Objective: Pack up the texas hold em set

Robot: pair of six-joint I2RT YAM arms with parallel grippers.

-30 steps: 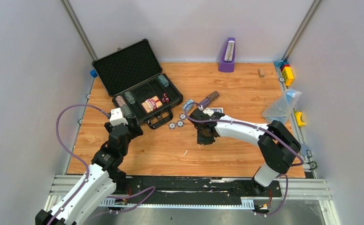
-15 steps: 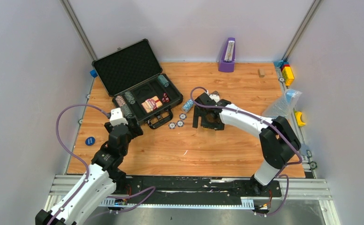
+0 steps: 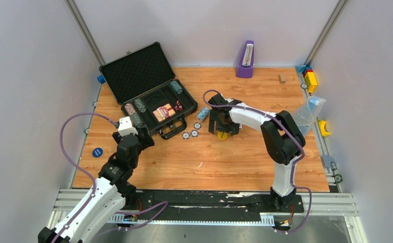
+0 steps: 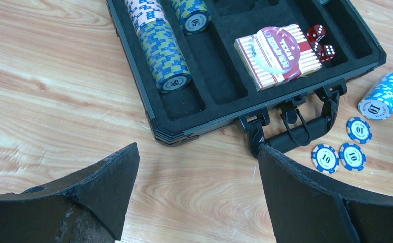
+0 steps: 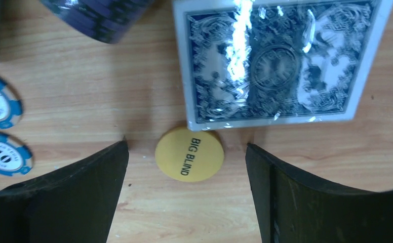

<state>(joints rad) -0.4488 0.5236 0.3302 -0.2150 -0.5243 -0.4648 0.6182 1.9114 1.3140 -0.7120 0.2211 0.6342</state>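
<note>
**Button let go outside the case**

Left jaws hang open and empty near the open briefcase. Right jaws have sprung open; the yellow button now lies loose on the worktop between them, just beside the card deck, still to pack
</note>
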